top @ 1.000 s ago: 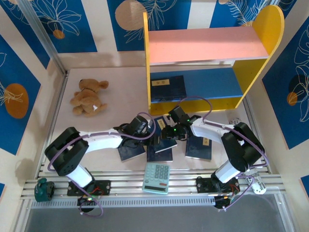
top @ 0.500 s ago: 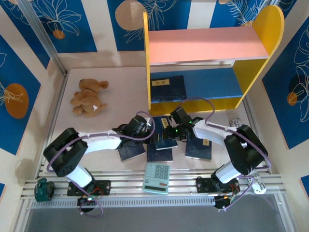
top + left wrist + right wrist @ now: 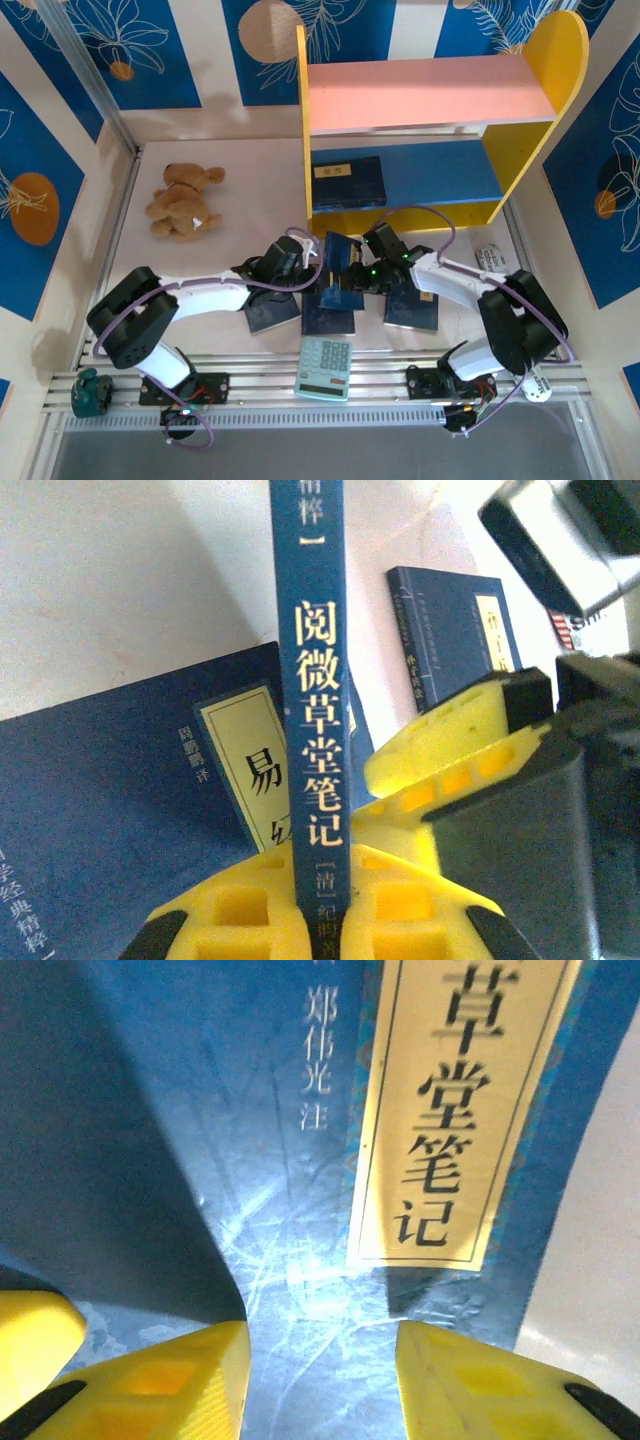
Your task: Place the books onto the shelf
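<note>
My left gripper is shut on the spine of one navy book, which stands tilted on edge between the two arms. In the left wrist view the spine runs up from between the yellow fingers. My right gripper is open, right up against that book's cover and yellow label. Three more books lie flat on the table. Another book lies on the blue lower board of the shelf.
A mint-green calculator lies at the near edge between the arm bases. A brown plush dog sits at the left of the table. The yellow side panels of the shelf border its openings. Patterned walls close in both sides.
The book held by the left gripper has tipped up from nearly flat to standing on edge. The right gripper is still just to the right of it.
</note>
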